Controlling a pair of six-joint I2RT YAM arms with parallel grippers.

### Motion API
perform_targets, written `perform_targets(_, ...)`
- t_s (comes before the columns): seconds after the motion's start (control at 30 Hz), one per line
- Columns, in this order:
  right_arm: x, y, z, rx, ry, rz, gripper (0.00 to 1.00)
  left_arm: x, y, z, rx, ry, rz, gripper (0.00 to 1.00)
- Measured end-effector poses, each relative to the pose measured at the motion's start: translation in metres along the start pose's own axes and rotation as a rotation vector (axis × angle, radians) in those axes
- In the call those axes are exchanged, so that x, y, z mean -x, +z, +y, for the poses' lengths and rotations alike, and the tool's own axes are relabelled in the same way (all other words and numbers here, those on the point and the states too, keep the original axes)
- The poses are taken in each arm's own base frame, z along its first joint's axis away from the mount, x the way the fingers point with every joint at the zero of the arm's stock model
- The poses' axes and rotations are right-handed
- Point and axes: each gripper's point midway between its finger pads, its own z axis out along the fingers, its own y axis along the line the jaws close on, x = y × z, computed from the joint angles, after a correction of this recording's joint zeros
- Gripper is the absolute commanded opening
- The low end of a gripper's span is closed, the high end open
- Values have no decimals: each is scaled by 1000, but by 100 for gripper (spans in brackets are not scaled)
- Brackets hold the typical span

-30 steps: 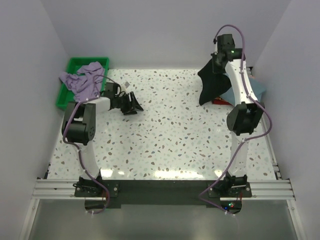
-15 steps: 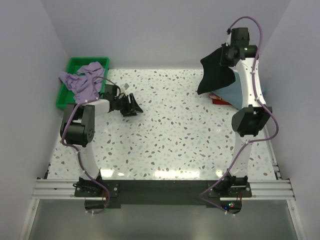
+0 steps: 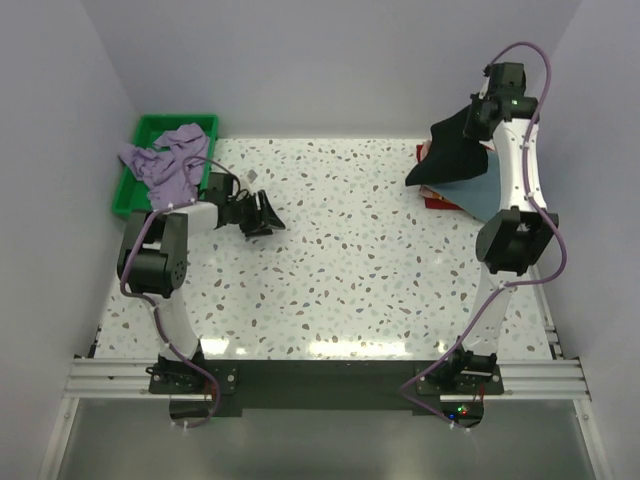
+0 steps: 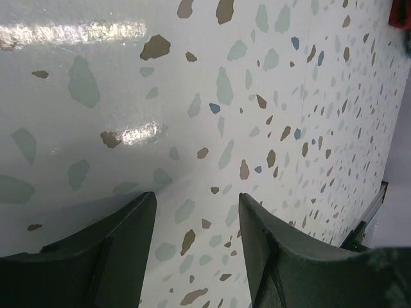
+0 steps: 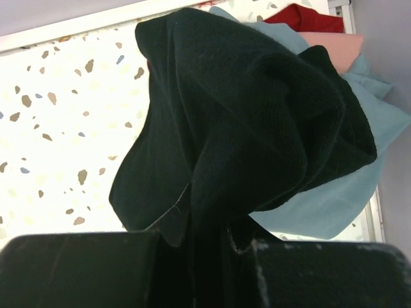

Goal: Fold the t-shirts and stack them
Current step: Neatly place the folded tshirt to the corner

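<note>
Where the fixed camera looks down from above, the right gripper (image 3: 488, 108) hangs high over the far right corner, pinched shut on a large black t-shirt of soft cloth (image 3: 450, 158) that droops from it in a crumpled, pointed drape. Under that drape a dusty teal-blue cloth t-shirt (image 3: 483, 192) lies rumpled on the white speckled terrazzo table (image 3: 350, 270). A dark red cloth t-shirt (image 3: 434, 201) shows at its left edge. The left gripper (image 3: 266, 214) sits low over the left part of the table, its two dark fingers spread with nothing between them. Behind it a lavender purple cloth t-shirt (image 3: 165, 162) lies bunched across a green rectangular plastic tray (image 3: 150, 128), spilling over its rim.

From the left wrist, the black fingers (image 4: 83, 256) stand wide apart at the bottom edge. Only glossy, flecked table shows in the gap, and whether they touch it cannot be told. A sliver of dark red cloth peeps in at the top right corner.

From the right wrist, the jaws meet at the bottom of the frame with the black t-shirt clamped between them. The shirt billows in thick matte folds that hide much of the pile behind. Past it lies the teal-blue t-shirt, with a smooth pink cloth t-shirt (image 5: 334, 46) under it and the dark red t-shirt beyond.
</note>
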Motion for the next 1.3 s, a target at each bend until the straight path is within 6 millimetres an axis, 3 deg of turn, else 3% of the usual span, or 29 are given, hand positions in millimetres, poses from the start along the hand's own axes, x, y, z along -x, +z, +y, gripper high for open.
perform_targets(0.57,-22,22,-46,-254,-46,43,0,-9,-7,1,20,-6,17,61)
perform_targets(0.7,-29,31,-60,-343,-41,53,58,-12,-9,2,30,-14,28,62)
perform_targets(0.77,-30,33,-69,-398,-40,50,68,-12,-10,2,38,-13,34,62)
perform_targets(0.8,-30,33,-72,-420,-34,46,80,-12,-11,3,46,-12,37,62)
perform_targets(0.87,-29,32,-78,-458,-22,36,89,-13,-13,4,63,-12,38,62)
perform_targets(0.9,-28,31,-80,-471,-16,29,99,-13,-15,6,76,-10,36,62)
perform_targets(1.1,-42,23,-87,-508,-5,36,99,-4,-31,1,122,11,-11,63)
perform_targets(1.3,-47,-15,-81,-449,31,-4,99,20,-58,-19,140,62,-125,64)
